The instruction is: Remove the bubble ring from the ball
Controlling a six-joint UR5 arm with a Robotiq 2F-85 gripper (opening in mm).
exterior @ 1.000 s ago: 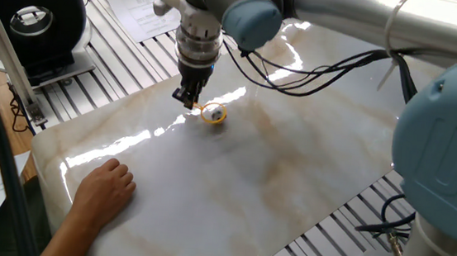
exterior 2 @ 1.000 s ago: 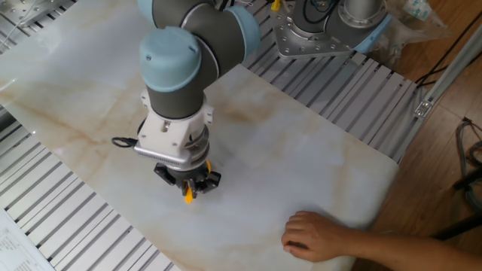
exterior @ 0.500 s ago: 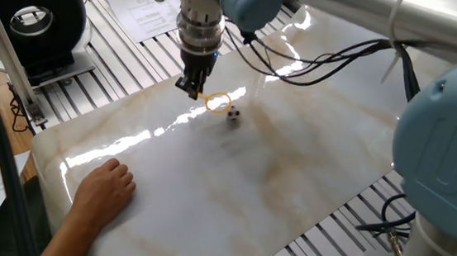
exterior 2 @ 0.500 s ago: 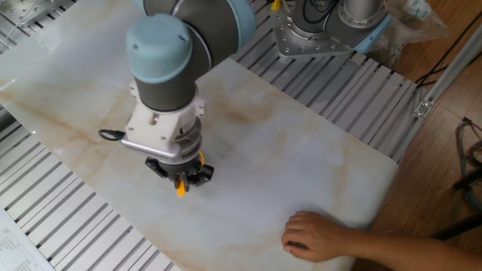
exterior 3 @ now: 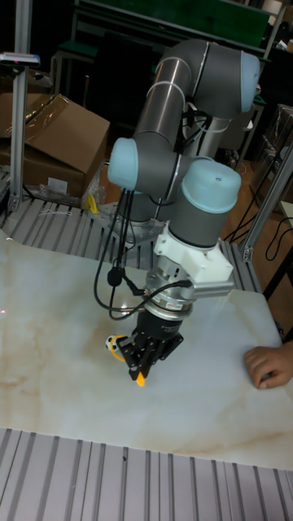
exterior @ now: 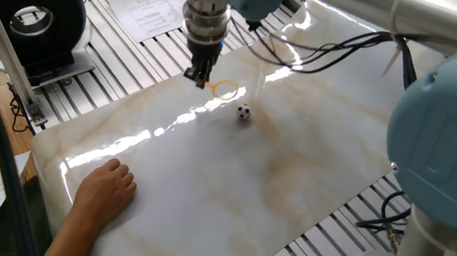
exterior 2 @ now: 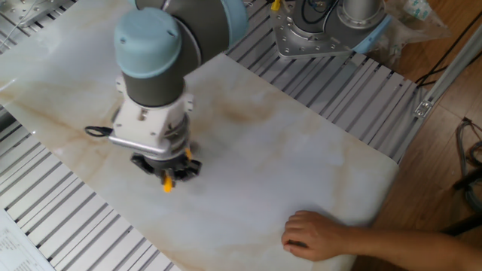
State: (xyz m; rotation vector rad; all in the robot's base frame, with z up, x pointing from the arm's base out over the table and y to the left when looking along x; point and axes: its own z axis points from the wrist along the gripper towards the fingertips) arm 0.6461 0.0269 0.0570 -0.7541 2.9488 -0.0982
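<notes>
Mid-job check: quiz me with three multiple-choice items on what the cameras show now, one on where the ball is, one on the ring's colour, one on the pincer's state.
1. Where is the ball?
A. Inside the bubble ring
B. On the marble table, outside the ring
C. Under the person's hand

2. What colour is the bubble ring?
A. Yellow-orange
B. Blue
C. Green

3. What is the pincer doing?
A. Open, holding nothing
B. Shut on the ball
C. Shut on the bubble ring's handle

Answers:
1. B: the ball sits alone on the table, apart from the hoop.
2. A: the hoop shows yellow-orange.
3. C: the ring hangs from the pincer's fingertips, off the table.
</notes>
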